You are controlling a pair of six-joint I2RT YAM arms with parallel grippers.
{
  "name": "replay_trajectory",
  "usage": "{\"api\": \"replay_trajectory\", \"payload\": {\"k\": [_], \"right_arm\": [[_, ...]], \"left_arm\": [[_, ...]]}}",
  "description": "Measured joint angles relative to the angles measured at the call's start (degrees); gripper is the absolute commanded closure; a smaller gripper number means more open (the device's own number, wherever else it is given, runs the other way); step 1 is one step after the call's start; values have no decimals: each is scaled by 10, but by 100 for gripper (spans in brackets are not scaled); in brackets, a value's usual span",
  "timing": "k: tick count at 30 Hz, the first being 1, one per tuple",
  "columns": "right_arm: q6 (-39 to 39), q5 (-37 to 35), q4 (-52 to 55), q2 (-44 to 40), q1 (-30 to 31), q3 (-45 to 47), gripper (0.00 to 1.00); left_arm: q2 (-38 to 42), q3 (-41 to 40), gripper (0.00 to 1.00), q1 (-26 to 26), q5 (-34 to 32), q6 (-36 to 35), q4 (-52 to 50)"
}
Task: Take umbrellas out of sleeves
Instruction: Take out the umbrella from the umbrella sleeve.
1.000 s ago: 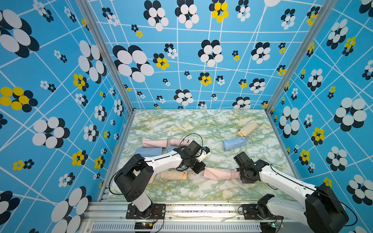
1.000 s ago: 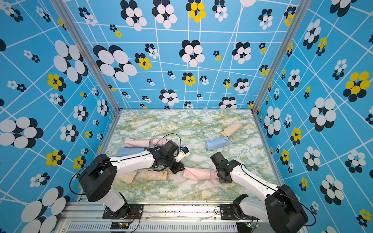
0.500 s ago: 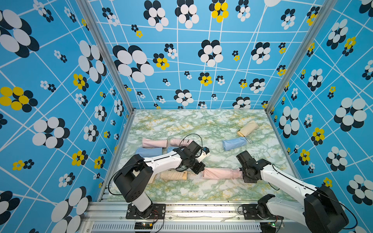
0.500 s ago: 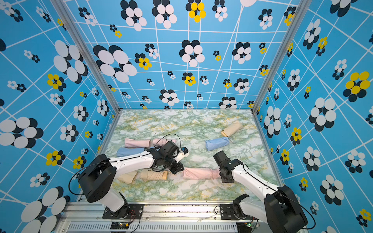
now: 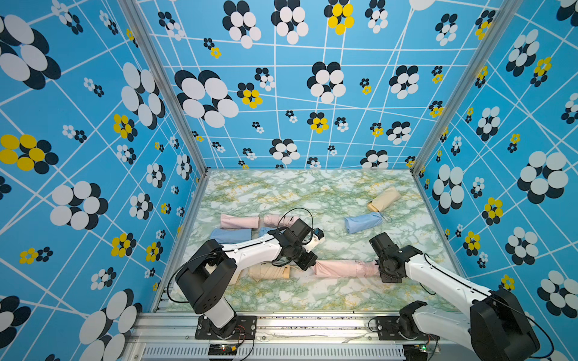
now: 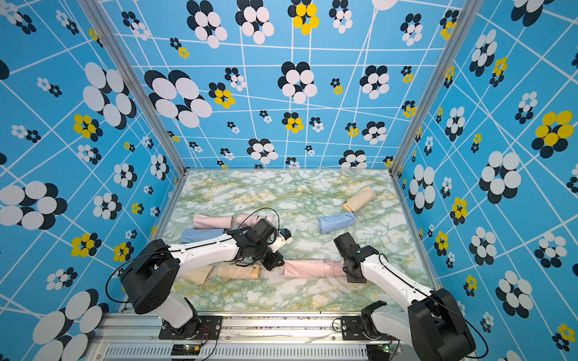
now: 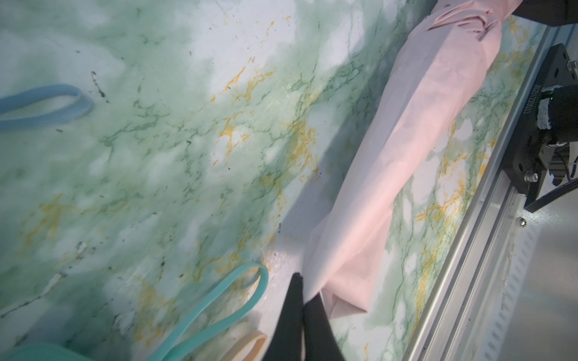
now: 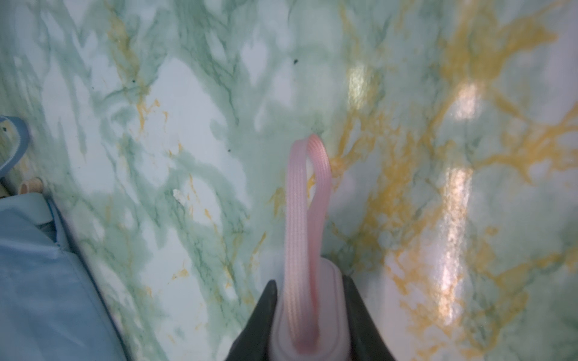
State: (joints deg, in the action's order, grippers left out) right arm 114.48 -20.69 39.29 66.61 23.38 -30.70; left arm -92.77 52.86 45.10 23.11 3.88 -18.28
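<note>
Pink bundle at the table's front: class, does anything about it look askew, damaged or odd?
Nothing damaged. The pink sleeve looks oddly long: the left tool pinches one end, the right tool grips the handle of the pink umbrella at the other, and pleated fabric shows there, partly drawn out.

A pale green marble-print worktop (image 5: pixel 297 193) with yellow veins is boxed on three sides by blue walls (image 5: pixel 281 93) bearing white lines and black, white and yellow flowers, with silver corner posts (image 5: pixel 163 84) and a silver rail (image 5: pixel 312 323) along its near edge.
</note>
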Motion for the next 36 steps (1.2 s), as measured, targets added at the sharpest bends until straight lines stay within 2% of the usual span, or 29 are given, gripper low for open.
{"api": "replay_trajectory", "payload": {"k": [36], "right_arm": [[-75, -18, 10, -13, -76, 6, 100]], "left_arm": [[6, -11, 100, 0, -9, -5, -30]]}}
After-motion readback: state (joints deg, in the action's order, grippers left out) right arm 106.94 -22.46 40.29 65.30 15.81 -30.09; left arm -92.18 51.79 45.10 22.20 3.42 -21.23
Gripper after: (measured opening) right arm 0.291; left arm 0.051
